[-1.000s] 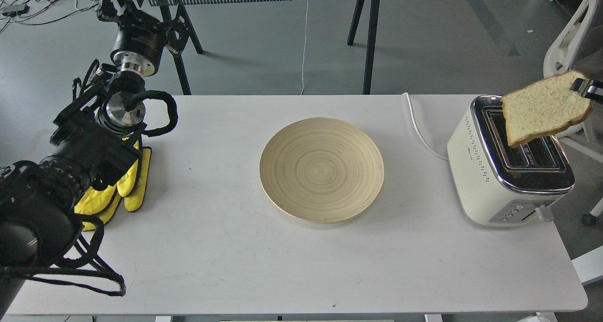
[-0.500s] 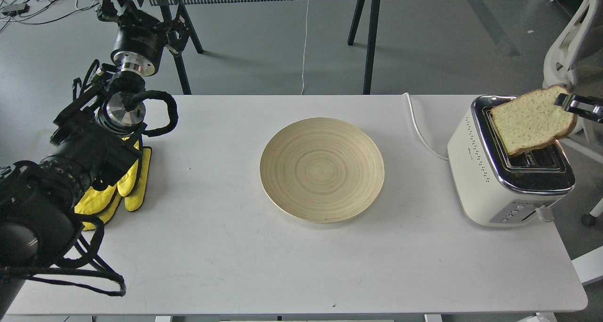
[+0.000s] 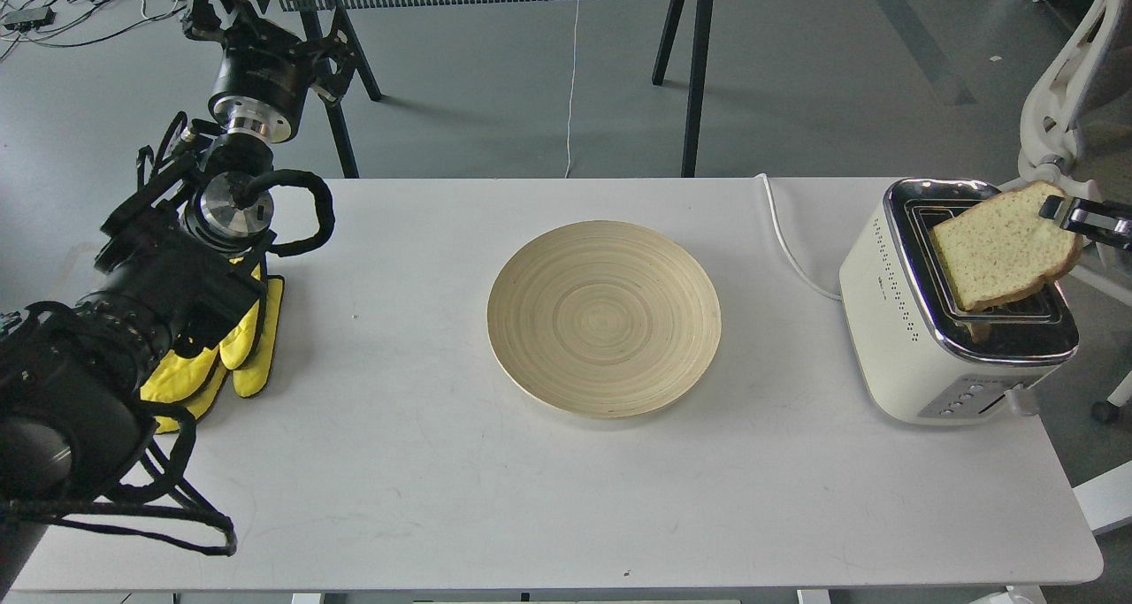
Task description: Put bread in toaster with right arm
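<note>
the right arm is cut off by the right edge, so only its fingers (image 3: 1074, 212) are seen at the bread (image 3: 1004, 246). the bread's lower edge is hidden inside the toaster (image 3: 920, 339). the left gripper (image 3: 212, 3) is seen dark and from the side, its fingers spread apart. the yellow gloves (image 3: 239, 347) are partly hidden behind the left arm.

The bread (image 3: 1004, 246), a pale speckled slice with brown crust, hung tilted over the toaster's (image 3: 946, 321) chrome top, its lower edge entering a slot. The cream-white toaster stood at the desk's right edge, buttons facing the front.
</note>
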Controlling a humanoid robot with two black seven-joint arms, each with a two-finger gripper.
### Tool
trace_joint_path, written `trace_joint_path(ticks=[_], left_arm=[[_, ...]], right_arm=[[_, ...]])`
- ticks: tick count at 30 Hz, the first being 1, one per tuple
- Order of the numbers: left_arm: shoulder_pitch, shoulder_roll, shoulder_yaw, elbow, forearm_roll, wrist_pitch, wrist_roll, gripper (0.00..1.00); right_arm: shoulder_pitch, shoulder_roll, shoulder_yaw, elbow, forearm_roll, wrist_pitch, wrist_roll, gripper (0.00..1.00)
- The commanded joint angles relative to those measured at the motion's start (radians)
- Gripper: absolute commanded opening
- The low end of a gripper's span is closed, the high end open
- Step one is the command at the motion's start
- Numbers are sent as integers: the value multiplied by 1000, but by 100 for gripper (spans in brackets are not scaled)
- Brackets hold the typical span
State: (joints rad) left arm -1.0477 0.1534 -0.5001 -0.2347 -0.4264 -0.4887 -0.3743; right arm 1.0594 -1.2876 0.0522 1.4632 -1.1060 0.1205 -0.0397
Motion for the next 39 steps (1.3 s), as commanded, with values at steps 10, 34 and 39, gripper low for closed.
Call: trace_joint_path(ticks=[10, 34, 39], left_arm=[[0, 0, 2, 0, 0, 0, 0, 100], [0, 0, 0, 0, 0, 0, 0, 100], [0, 0, 0, 0, 0, 0, 0, 100]], right_arm=[[-6, 34, 5, -14, 2, -12, 7, 52], [-9, 557, 491, -415, 770, 48, 127, 100], [-7, 752, 661, -684, 859, 223, 176, 100]])
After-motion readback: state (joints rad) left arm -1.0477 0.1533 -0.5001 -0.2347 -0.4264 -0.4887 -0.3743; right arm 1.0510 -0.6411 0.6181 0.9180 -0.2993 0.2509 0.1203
